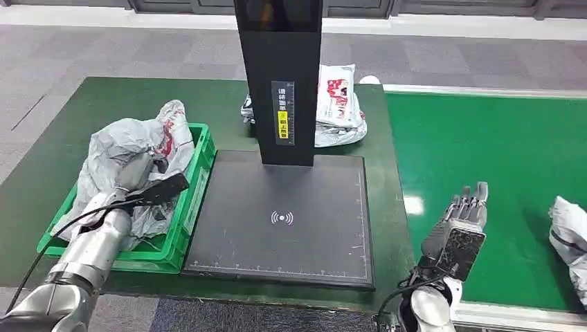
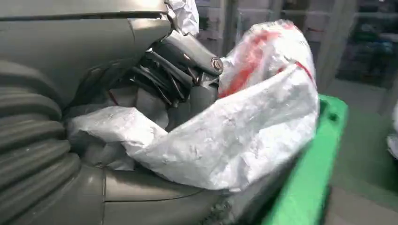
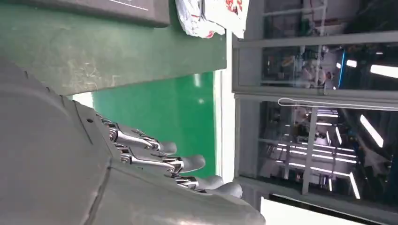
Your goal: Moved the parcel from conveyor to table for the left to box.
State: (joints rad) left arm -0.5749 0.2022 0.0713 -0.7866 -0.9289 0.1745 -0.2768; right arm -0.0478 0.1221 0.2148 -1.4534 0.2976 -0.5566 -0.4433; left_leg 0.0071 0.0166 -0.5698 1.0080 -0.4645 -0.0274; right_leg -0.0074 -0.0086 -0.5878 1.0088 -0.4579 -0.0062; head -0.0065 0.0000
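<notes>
Right hand [image 1: 462, 220], lower right of the head view, hangs over the conveyor [image 1: 484, 145], fingers extended and apart, holding nothing. The next parcel [image 1: 569, 238] lies at the right edge on the belt, just beside that hand and to its right; long axis not determinable, being cropped. Right arm is plainly the nearer. Left hand [image 1: 135, 173], at centre left, releases a grey bagged parcel [image 1: 128, 149] inside the green crate [image 1: 187, 207]. Further parcels [image 1: 339, 104] lie on the surface behind the scanner post [image 1: 280, 83].
</notes>
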